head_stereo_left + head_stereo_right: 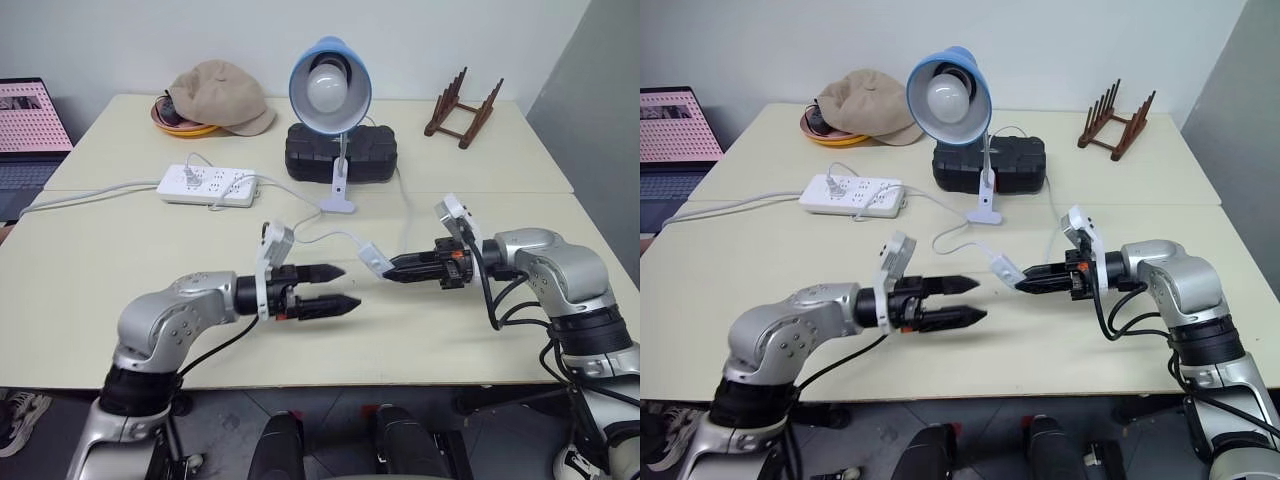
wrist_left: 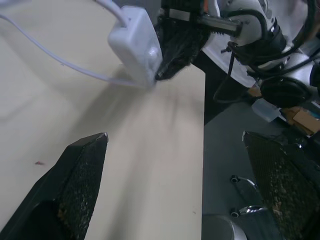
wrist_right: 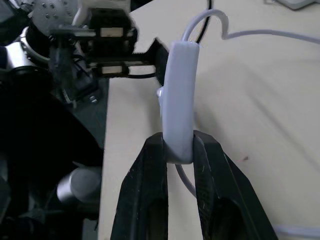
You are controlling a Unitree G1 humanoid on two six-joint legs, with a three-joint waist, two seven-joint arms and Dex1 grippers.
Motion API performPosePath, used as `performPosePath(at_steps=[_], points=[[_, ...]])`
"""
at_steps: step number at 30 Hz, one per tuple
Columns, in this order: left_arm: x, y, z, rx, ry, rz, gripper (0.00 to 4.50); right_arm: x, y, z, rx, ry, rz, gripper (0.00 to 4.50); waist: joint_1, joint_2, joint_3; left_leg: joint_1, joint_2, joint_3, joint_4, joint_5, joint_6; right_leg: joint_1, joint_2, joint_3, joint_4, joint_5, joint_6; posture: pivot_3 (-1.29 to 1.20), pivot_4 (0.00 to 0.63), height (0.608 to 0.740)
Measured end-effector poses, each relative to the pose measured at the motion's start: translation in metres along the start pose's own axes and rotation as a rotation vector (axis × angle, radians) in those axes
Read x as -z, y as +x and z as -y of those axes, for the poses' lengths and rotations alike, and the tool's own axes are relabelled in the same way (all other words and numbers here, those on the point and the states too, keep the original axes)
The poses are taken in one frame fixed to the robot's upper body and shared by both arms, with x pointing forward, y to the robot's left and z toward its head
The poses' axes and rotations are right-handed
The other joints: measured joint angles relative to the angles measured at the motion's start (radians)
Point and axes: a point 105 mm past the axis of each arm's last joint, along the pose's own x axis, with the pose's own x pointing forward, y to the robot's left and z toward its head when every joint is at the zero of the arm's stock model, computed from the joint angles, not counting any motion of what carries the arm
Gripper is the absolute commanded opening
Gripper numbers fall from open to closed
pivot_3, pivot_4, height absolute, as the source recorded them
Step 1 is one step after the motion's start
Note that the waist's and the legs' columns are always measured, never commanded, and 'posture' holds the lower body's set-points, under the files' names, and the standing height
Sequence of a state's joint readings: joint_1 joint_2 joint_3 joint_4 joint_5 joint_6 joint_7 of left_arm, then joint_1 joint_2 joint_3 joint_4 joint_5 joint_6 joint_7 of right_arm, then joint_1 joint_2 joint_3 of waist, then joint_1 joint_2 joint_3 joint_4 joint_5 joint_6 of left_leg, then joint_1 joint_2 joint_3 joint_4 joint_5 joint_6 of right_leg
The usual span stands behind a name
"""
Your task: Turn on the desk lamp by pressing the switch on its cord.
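Right wrist view: right pincer (image 3: pixel 179 150) clamped on small white plastic inline switch (image 3: pixel 178 100), lifted off the counter (image 1: pixel 450 340) — presenting it so left pincer (image 1: pixel 335 289), fingers apart, can press.

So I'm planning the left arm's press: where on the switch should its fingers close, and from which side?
On the free end of the switch, coming level from the robot's left. The right gripper is shut on its other end and holds it off the table, free end pointing at the open left gripper. Probably squeeze across the flat faces.
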State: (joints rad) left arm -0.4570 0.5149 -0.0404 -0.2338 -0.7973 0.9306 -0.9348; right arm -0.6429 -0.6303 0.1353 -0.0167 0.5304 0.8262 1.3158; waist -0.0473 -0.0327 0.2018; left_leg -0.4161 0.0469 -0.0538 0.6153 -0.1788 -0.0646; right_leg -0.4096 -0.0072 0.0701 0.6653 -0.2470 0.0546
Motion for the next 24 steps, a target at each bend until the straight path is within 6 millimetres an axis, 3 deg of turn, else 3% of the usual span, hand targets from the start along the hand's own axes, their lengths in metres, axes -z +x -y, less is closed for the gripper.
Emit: performPosePath(at_steps=[3, 14, 24], points=[[-0.0091, 0.0048, -0.0024, 0.017, 0.025, -0.002, 4.5, 0.0013, 0.0006, -0.006, -0.012, 0.0, -0.022, 0.35, -0.001, 0.0, 0.0, 0.0, 0.0, 0.001, 0.0, 0.0, 0.0, 0.0, 0.0, 0.001, -0.001, 0.0, 0.0, 0.0, 0.15, 0.74], [-0.004, 0.0134, 0.0004, 0.062, 0.028, -0.036, 4.5, 0.0047, 0.0004, -0.0109, -0.011, 0.001, -0.035, 0.35, -0.004, 0.0, 0.0, 0.0, 0.0, 0.001, -0.002, 0.0, 0.0, -0.001, 0.0, 0.0, -0.001, 0.0, 0.001, 0.0, 0.15, 0.74], [-0.0036, 0.013, 0.0002, 0.069, 0.024, -0.035, 2.67, 0.0048, 0.0027, -0.0127, -0.021, 0.002, -0.036, 0.35, -0.004, 0.0, 0.0, -0.001, 0.0, 0.001, -0.002, 0.0, 0.0, -0.001, 0.0, 0.0, -0.002, 0.0, 0.001, 0.0, 0.15, 0.74]])
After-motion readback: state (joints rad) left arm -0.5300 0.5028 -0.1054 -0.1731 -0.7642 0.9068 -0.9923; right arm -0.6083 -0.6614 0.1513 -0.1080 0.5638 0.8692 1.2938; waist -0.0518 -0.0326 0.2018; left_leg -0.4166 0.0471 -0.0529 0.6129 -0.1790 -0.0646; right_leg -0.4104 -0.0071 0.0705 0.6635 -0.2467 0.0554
